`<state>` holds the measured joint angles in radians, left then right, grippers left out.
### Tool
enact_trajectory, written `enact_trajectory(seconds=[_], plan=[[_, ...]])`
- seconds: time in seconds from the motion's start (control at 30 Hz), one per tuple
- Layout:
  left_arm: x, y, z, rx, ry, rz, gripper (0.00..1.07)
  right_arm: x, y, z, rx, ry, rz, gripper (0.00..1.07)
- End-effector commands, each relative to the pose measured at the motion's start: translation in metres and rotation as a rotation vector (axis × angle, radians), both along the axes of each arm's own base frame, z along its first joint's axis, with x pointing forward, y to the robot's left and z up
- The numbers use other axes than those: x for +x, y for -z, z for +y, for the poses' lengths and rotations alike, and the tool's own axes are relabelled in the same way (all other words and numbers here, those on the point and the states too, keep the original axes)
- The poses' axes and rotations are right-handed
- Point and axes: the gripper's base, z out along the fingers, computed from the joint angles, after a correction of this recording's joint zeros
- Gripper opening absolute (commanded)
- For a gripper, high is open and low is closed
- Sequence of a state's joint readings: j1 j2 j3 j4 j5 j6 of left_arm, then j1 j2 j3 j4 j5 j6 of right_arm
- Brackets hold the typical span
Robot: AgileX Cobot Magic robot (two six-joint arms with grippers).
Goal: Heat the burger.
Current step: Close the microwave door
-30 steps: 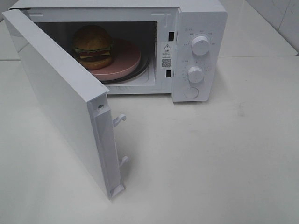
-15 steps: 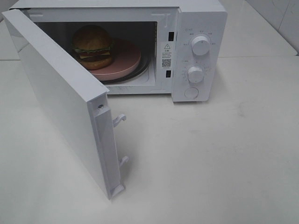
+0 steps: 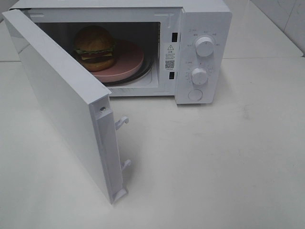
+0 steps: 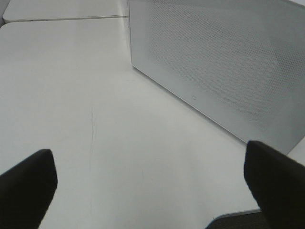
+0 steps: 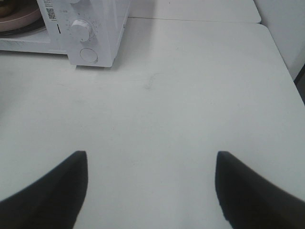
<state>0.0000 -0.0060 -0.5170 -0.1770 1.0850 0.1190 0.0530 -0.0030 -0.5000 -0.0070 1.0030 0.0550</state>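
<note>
Burger in microwave, door open; both grippers empty.
I find the burger (image 3: 94,46) on the pink plate (image 3: 128,59) inside the microwave (image 3: 202,19), towards the left of the cavity, with the door (image 3: 62,102) swung wide. My left gripper (image 4: 148,160) hangs over the table (image 3: 214,162) near the door, jaws spread with nothing between them. My right gripper (image 5: 151,160) is likewise spread and empty, over the table and well apart from the control panel (image 5: 90,28).

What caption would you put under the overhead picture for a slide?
Burger on a pink plate inside the white microwave, its door standing wide open.
</note>
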Motion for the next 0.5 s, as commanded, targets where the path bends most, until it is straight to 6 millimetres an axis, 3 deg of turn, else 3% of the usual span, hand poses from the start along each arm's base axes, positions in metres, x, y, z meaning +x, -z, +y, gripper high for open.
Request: enact_trajectory(seconds=[0.03,0.5], plan=[[-0.0017,-0.0009,-0.0004,-0.005,0.005,-0.025,1.0,-0.0039,0.0006,0.0,0.009,0.01,-0.033,0.73],[-0.0013,-0.0009,-0.0004,-0.005,0.005,-0.023,1.0,-0.0039,0.0006,0.0,0.009,0.01,-0.033,0.73]])
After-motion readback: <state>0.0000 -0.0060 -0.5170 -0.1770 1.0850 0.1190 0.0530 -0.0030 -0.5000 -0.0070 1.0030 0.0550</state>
